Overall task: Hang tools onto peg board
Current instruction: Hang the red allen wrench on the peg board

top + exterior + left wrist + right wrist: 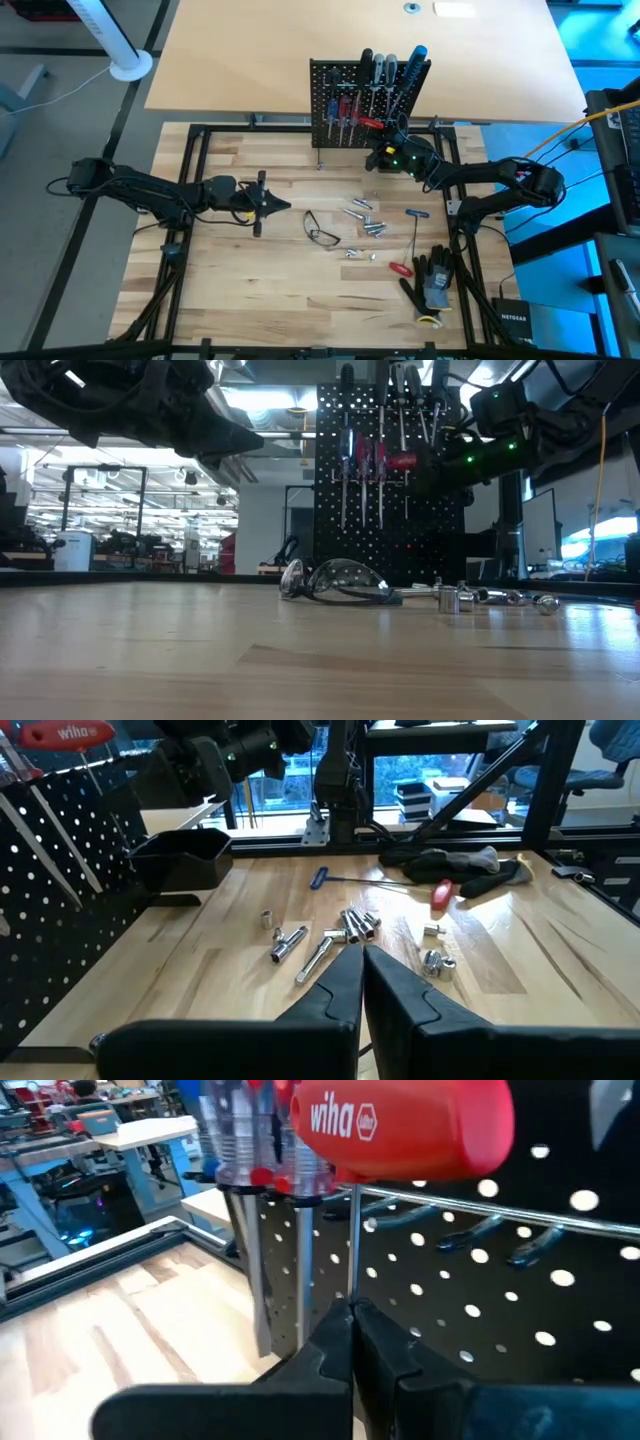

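The peg board (365, 105) stands upright at the upper centre of the high view, tools (352, 110) hanging on its face. We see the right gripper (383, 152) reaching up from the right edge to the board's lower right, its jaws pressed together around the thin shaft of a red-handled screwdriver (400, 1125) against the board. The left gripper (283, 206) stretches level from the left toward mid-frame, jaws together and empty, above bare wood near the safety glasses (321, 231).
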